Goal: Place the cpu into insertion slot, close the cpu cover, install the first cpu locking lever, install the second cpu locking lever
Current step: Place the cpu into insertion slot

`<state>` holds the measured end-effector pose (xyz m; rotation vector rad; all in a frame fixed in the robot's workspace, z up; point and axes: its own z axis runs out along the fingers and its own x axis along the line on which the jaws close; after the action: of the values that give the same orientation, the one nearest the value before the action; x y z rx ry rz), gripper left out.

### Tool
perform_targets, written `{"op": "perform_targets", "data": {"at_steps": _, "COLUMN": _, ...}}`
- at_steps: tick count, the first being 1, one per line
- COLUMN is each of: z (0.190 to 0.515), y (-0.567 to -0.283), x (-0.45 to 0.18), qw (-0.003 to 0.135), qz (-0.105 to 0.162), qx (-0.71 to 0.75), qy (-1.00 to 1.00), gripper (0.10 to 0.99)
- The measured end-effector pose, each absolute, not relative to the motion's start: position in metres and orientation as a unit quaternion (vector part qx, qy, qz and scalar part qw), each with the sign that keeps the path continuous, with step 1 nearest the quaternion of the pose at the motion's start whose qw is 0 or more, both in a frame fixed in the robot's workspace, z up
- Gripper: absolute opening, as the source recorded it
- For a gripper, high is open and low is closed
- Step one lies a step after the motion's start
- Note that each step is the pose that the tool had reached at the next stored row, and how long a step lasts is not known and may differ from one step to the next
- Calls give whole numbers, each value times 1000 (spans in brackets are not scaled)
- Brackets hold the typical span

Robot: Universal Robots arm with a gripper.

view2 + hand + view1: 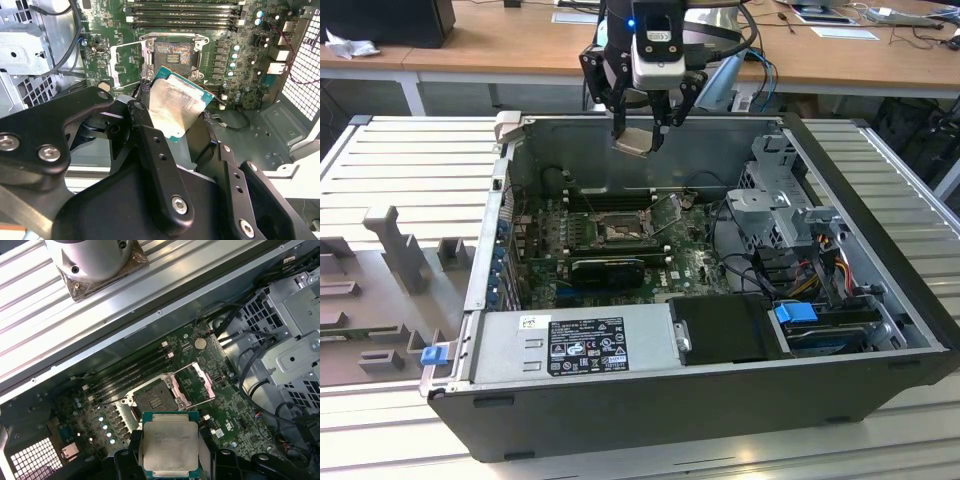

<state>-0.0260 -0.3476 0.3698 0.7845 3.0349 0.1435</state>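
Note:
My gripper hangs above the back wall of the open computer case, shut on the cpu, a silver-topped square chip with a green edge. In the second wrist view the cpu sits tilted between the black fingers. Below on the green motherboard lies the insertion slot, bare, with its brownish pin field showing. Beside the slot, the cpu cover is swung open. Thin wire levers stand raised by the socket.
Long black memory slots run just behind the socket. A grey drive cage with cables fills the case on the exterior view's right. A power supply lies along the near side. A grey fixture stands outside, at the exterior view's left.

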Motion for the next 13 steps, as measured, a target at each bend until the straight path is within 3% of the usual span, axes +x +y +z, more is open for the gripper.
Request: {"op": "perform_targets", "data": {"at_steps": 13, "z": 370, "y": -348, "x": -26, "qw": 3, "qz": 46, "qx": 265, "qy": 963, "gripper": 533}}
